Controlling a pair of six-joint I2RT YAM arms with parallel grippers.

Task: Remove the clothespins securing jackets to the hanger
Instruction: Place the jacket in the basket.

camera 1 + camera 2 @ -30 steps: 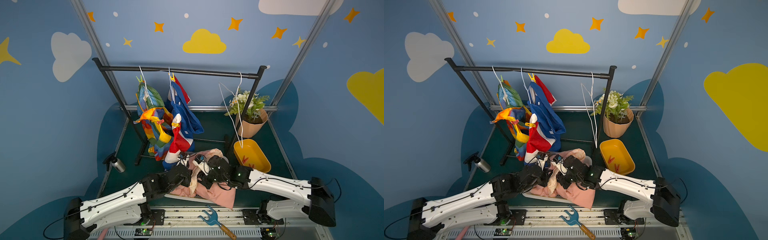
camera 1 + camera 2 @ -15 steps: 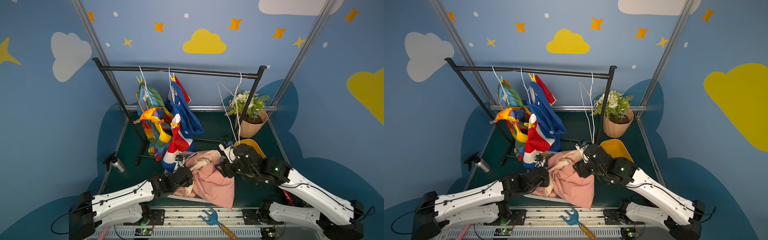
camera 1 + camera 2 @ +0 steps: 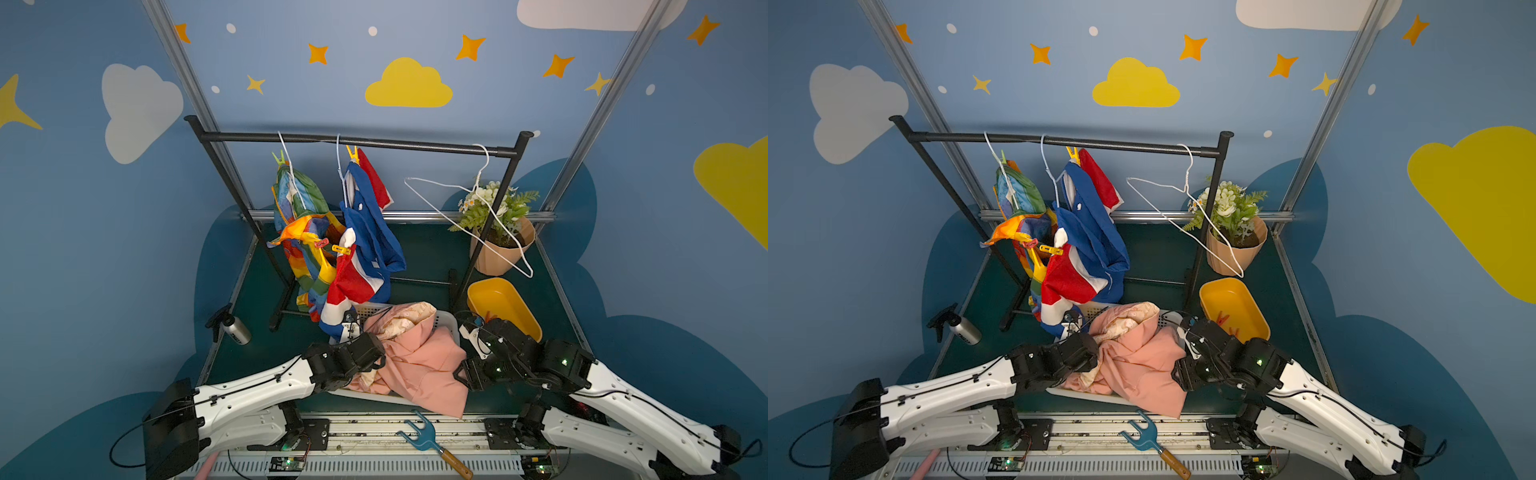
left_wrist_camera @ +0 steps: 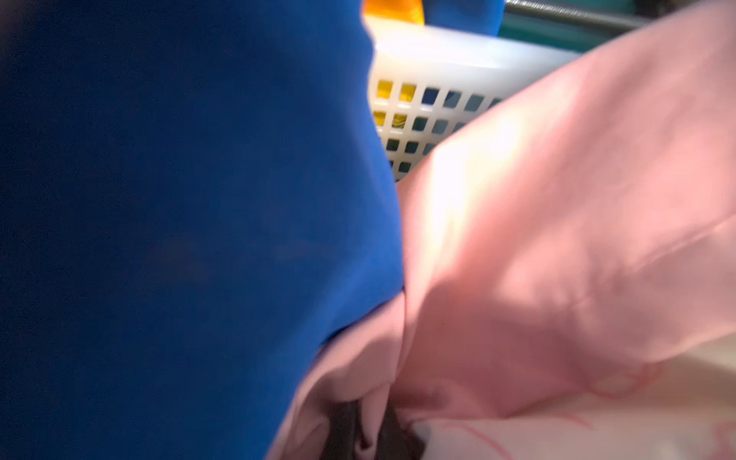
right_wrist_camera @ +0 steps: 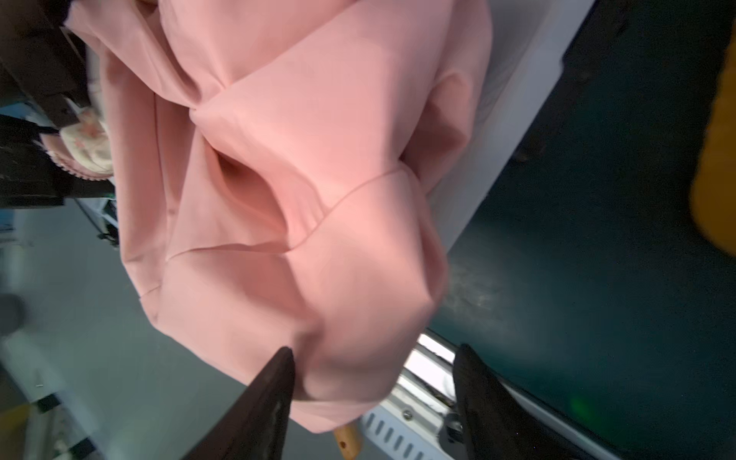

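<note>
The pink jacket (image 3: 419,365) (image 3: 1138,365) lies crumpled over the white basket (image 3: 446,322). My left gripper (image 4: 368,434) is shut on a fold of it at its left side. At the jacket's right front corner (image 5: 318,318), my right gripper (image 5: 374,358) (image 3: 463,376) stands open, one finger (image 5: 278,382) touching the cloth. The rainbow jacket (image 3: 303,232) and the blue, white and red jacket (image 3: 365,241) hang on the rack. They carry a green clothespin (image 3: 279,158), two yellow ones (image 3: 352,153) (image 3: 341,249) and a pink one (image 3: 320,243).
An empty white wire hanger (image 3: 478,208) hangs tilted from the black rail (image 3: 415,145). Behind my right arm is a yellow tub (image 3: 1246,299) holding red clothespins (image 3: 1223,319), with a potted plant (image 3: 498,249) beyond. A spray bottle (image 3: 232,328) lies left; a blue fork tool (image 3: 424,436) lies in front.
My right gripper left the middle of the pink jacket, swung right toward the yellow tub, opened, and came down at the jacket's right corner. The empty hanger swung. My left gripper closed on the jacket.
</note>
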